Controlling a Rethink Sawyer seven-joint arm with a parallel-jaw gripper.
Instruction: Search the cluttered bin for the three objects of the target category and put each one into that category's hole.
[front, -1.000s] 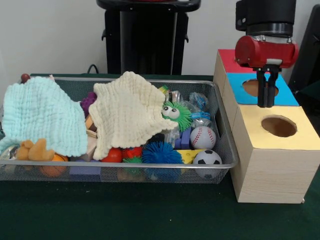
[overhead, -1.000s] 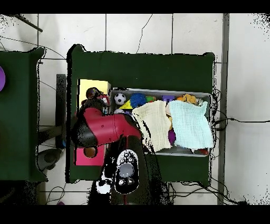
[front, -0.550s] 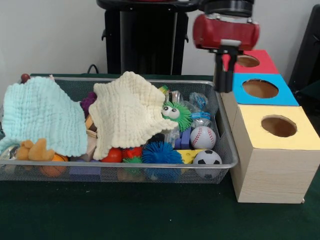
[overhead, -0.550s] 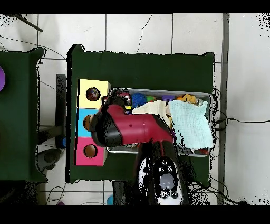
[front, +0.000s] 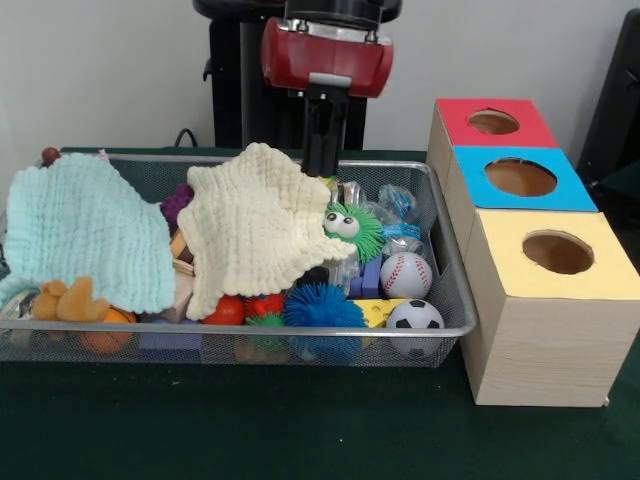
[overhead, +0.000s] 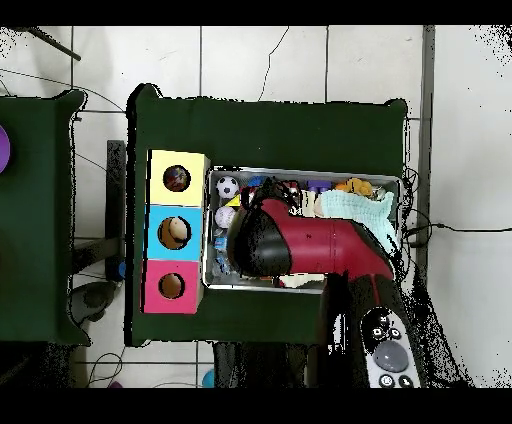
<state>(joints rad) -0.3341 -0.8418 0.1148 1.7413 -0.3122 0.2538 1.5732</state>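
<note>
My gripper (front: 320, 170) hangs over the front half of the wire bin (front: 452, 290), above the cream cloth's front edge; its fingers look shut with nothing in them. At the bin's right end lie a baseball (front: 405, 275), a soccer ball (front: 414, 317), a blue spiky ball (front: 320, 305) and a green fuzzy toy with eyes (front: 352, 228). A mint cloth (front: 85, 230) covers the left part. In the overhead view the red arm (overhead: 310, 245) hides most of the bin; the soccer ball (overhead: 228, 186) and baseball (overhead: 225, 216) show beside it.
To the right of the bin stands a wooden box with a red hole (front: 493, 122), a blue hole (front: 520, 177) and a yellow hole (front: 557, 252). An orange plush (front: 68, 300) and a red ball (front: 228, 311) peek out under the cloths. Dark green cloth covers the table (front: 300, 430).
The gripper has swung from above the box by the yellow hole leftward, past the box's edge, to over the front half of the bin. Nothing in the bin has moved.
</note>
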